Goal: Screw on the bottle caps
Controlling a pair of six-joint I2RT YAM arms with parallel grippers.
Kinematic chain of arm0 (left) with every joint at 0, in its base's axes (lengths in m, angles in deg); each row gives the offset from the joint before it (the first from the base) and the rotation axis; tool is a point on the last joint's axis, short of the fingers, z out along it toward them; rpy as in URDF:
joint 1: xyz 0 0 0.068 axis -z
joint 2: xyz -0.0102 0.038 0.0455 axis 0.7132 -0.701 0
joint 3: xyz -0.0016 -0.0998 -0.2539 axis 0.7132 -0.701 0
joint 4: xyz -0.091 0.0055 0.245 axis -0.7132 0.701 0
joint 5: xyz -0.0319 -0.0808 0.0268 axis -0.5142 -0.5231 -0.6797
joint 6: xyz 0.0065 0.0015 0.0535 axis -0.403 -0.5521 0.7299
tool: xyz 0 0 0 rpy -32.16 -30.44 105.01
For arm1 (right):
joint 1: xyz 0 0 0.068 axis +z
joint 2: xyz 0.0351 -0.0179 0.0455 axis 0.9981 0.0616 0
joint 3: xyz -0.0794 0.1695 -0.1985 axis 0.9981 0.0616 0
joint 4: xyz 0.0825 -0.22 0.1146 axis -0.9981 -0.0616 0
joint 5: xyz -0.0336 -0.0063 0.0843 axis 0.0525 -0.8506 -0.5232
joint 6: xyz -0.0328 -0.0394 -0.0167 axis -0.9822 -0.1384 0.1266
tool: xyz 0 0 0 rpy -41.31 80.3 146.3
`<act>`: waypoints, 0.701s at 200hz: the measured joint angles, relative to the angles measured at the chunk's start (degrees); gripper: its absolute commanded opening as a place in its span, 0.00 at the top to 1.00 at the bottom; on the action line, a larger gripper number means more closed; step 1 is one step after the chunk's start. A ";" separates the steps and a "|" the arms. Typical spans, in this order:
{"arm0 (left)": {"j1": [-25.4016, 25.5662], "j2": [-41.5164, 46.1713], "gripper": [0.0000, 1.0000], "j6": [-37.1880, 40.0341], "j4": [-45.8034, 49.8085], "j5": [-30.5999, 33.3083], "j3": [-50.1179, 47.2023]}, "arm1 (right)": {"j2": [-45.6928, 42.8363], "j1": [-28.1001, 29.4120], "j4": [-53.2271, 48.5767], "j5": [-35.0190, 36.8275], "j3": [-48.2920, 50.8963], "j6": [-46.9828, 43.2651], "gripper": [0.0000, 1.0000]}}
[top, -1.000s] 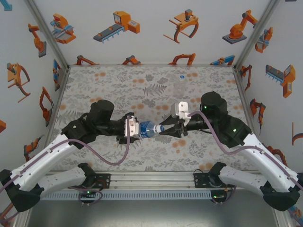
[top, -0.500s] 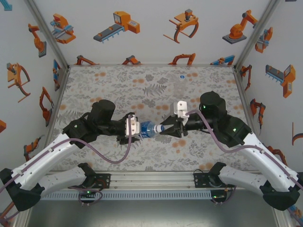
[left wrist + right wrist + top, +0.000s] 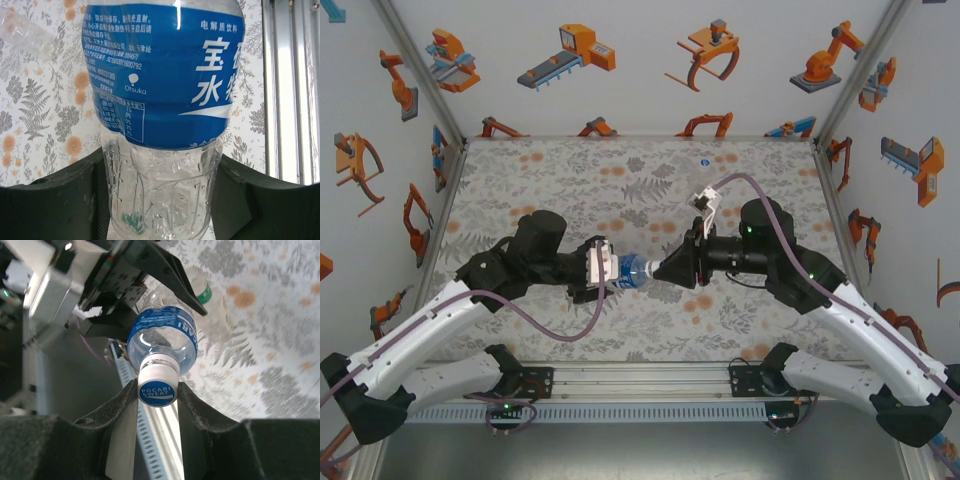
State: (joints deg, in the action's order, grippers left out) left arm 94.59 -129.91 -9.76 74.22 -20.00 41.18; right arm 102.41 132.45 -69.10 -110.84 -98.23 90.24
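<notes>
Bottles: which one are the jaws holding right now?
The blue-labelled bottle: left jaws clamp its lower body, right jaws its white cap. The plain clear bottle lies unheld on the table.

You had both arms bent inward, elbows out, wrists level and facing each other tip to tip. Your left gripper (image 3: 608, 270) was clamped around the base of the bottle (image 3: 632, 271). Your right gripper (image 3: 659, 270) was pinched tight on the cap (image 3: 158, 371).
</notes>
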 measured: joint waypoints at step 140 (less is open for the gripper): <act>0.39 -2.64 1.00 1.77 -3.17 -0.48 -0.50 | 3.08 0.17 -8.81 9.55 -1.84 37.29 0.44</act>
State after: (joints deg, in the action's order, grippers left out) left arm 94.99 -132.55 -7.99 71.05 -20.48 40.68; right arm 105.49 132.62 -77.91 -101.29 -100.07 127.52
